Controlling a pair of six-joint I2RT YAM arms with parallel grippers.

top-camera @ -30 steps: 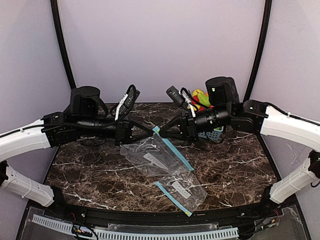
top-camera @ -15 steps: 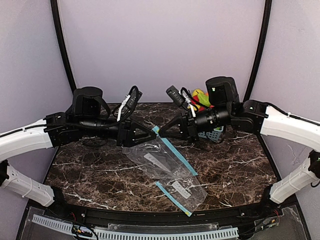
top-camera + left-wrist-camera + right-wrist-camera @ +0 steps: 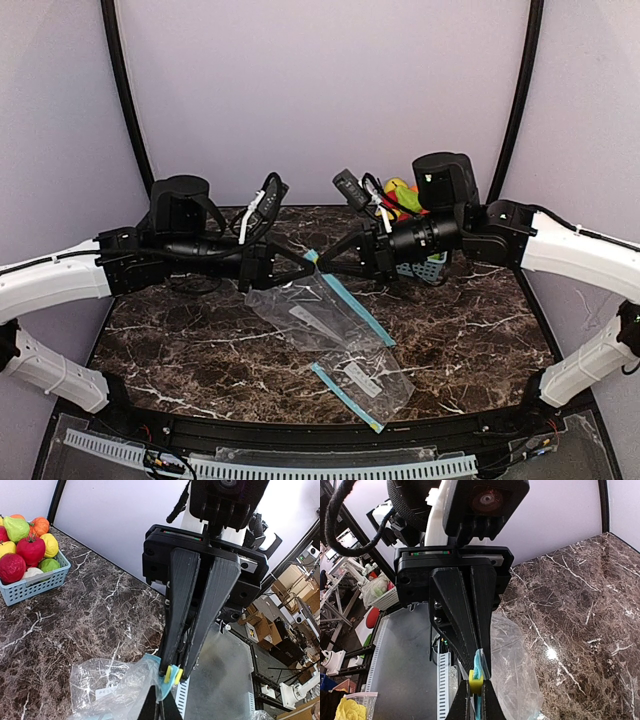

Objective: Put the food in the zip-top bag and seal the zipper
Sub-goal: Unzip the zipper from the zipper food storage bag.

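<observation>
Though clear and crinkled, the zip-top bag (image 3: pixel 305 318) bears a blue zipper (image 3: pixel 352 307).

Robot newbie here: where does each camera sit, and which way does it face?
Top external: above and behind the arms, looking down on the table; shows left arm, right arm, zip-top bag, second bag, fruit basket.
Left wrist: on the left arm, facing rightward; own jaw tips below, right jaws opposite.
Right wrist: on the right arm, facing leftward; own jaw tips below, left jaws opposite.
Shared: both wrist views show the bag's blue zipper edge pinched between jaws.
</observation>
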